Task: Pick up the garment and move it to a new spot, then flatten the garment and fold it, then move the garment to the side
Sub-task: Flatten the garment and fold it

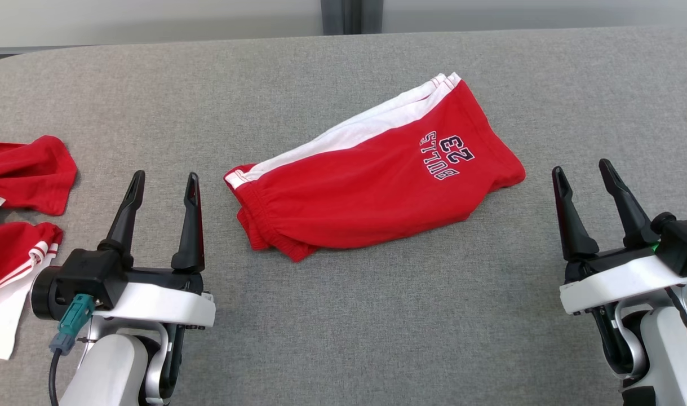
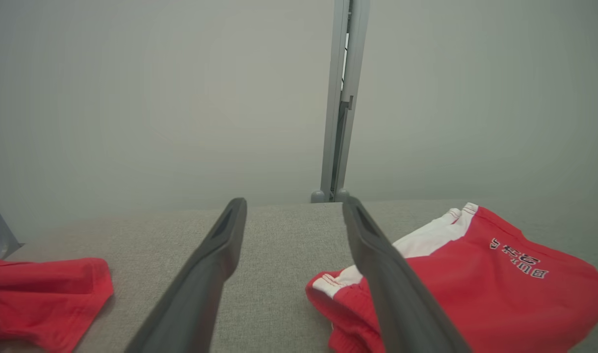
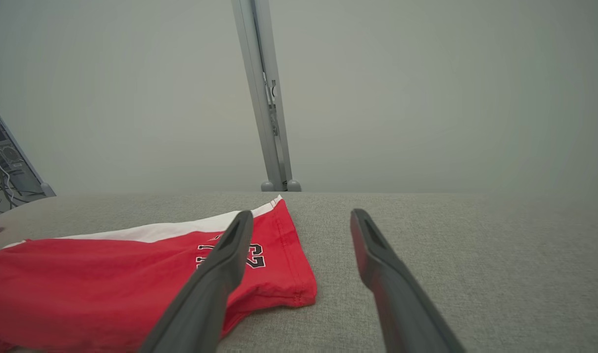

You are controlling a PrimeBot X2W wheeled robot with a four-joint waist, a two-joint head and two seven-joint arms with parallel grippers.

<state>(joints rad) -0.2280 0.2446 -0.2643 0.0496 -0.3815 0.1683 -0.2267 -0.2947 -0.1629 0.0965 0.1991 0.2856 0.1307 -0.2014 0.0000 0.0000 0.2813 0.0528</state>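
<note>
The garment (image 1: 377, 175) is a pair of red shorts with a white side stripe and dark "BULLS 23" lettering, lying folded in half on the grey table, waistband toward the near left. My left gripper (image 1: 164, 185) stands open to the left of the waistband, apart from it. Right of the leg hem, my right gripper (image 1: 583, 172) is open too, touching nothing. The left wrist view has the shorts (image 2: 475, 279) at lower right, past the open left gripper (image 2: 294, 206). From the right wrist, the shorts (image 3: 107, 284) lie at lower left of the open right gripper (image 3: 301, 215).
Two more red garments lie at the table's left edge, one (image 1: 25, 172) farther back, one with white trim (image 1: 10, 270) nearer me. The grey table (image 1: 377, 316) stretches bare in front of the shorts. A grey post (image 1: 343, 16) stands behind the far edge.
</note>
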